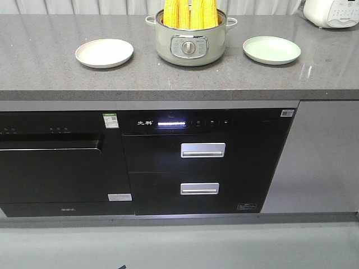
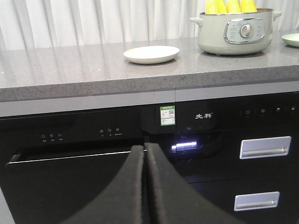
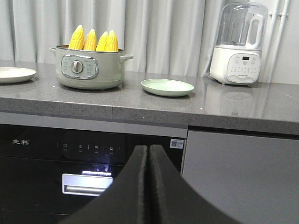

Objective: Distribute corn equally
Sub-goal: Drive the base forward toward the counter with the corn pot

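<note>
While the corn (image 1: pixel 189 14) stands tips-up in the pot (image 1: pixel 190 45) at top centre, flanked by a cream plate (image 1: pixel 104 52) and a green plate (image 1: pixel 271 50) for equal shares, our left gripper (image 2: pixel 144 149) and right gripper (image 3: pixel 148 149) hang low, jaws pressed together on nothing (parked, we judge).

Front view: high, tilted down onto countertop (image 1: pixel 45 73) and black appliance fronts (image 1: pixel 205 162), mid distance; electric pot (image 1: pixel 190 47) cropped at top edge. Left wrist view: low, about counter height, facing level at cabinets, close; left gripper (image 2: pixel 145 148) fills bottom centre. Right wrist view: same height, further right; right gripper (image 3: pixel 148 147) at bottom. All three share pot, cream plate (image 1: pixel 104 52), green plate (image 1: pixel 271 50).
</note>
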